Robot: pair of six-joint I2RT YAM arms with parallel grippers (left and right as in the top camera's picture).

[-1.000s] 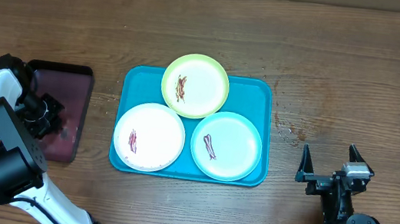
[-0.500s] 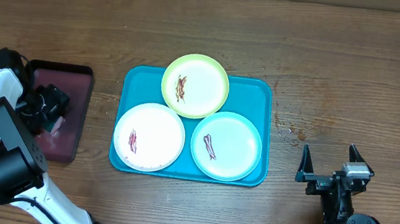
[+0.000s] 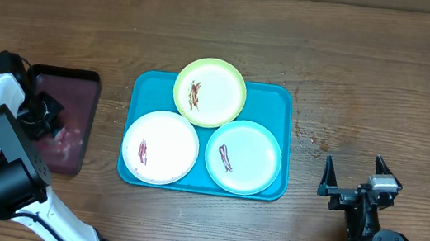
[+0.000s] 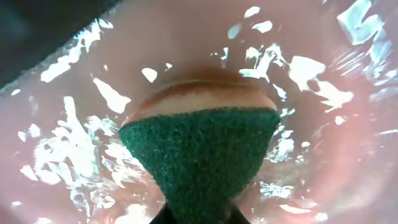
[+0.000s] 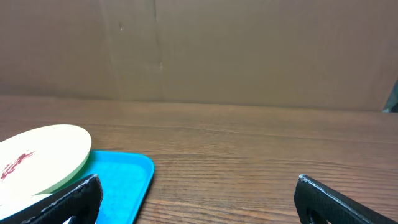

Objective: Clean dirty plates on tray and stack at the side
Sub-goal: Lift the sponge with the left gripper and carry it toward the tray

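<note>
The brown wooden table (image 3: 371,74) fills the overhead view. In its middle lies the large turquoise-blue rectangular plastic tray (image 3: 271,103) with rounded corners. At 9 o'clock from it, a little apart, lies the smaller dark maroon tray with a black rim (image 3: 76,102).

Three small round plastic plates are on the turquoise tray, and each one carries a reddish-brown streak. The yellow-green plate (image 3: 210,92) sits at 12 o'clock and reaches over the far rim of the tray. The white plate (image 3: 160,147) is at 8 o'clock and the pale mint plate (image 3: 243,157) is at 4 o'clock. The yellow-green plate overlaps the edges of both.

The left gripper (image 3: 45,115) is over the maroon tray, on its 9 o'clock side. Its pincer is closed tightly on a dark green scouring sponge (image 4: 199,155). In the left wrist view the sponge points down at a glossy, wet-looking reddish surface; I cannot tell if it touches it.

The right gripper (image 3: 352,173) stands at 4 o'clock from the turquoise tray, well apart from it. Its pincer is spread wide and holds nothing; between its fingers (image 5: 68,199) only table is seen.
</note>
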